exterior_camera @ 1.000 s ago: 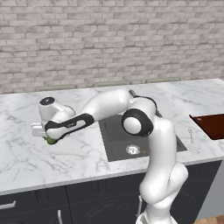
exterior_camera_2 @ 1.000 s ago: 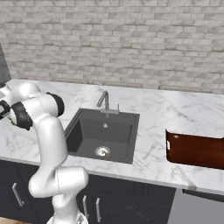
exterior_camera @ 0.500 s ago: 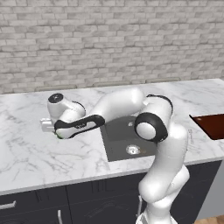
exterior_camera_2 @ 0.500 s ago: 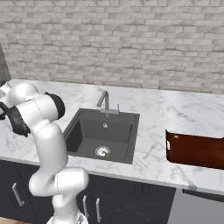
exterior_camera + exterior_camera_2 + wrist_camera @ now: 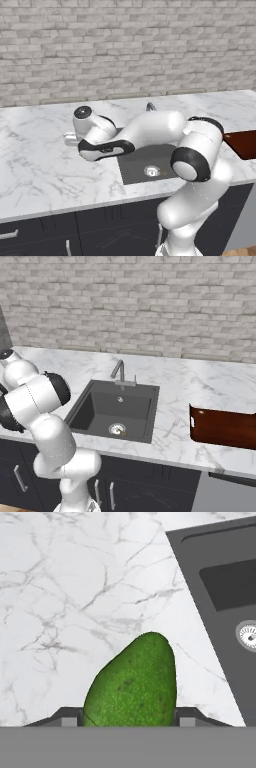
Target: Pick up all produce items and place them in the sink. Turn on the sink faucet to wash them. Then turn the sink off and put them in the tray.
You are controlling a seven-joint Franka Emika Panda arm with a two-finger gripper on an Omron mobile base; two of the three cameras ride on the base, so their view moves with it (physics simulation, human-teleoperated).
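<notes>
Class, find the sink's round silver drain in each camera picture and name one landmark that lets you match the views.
Left base view: drain at centre, just below the arm.
Right base view: drain left of centre, at the basin's near end.
Hand view: drain at the right edge, partly cut off.
Shared landmark: the dark grey sink in white marble counter.

**Three camera angles on one kitchen counter**

Two base cameras look forward and down from behind the arm, at its left and right. Both show the sink, marble counter and brick wall. The hand camera looks closely down at the counter beside the sink.
</notes>
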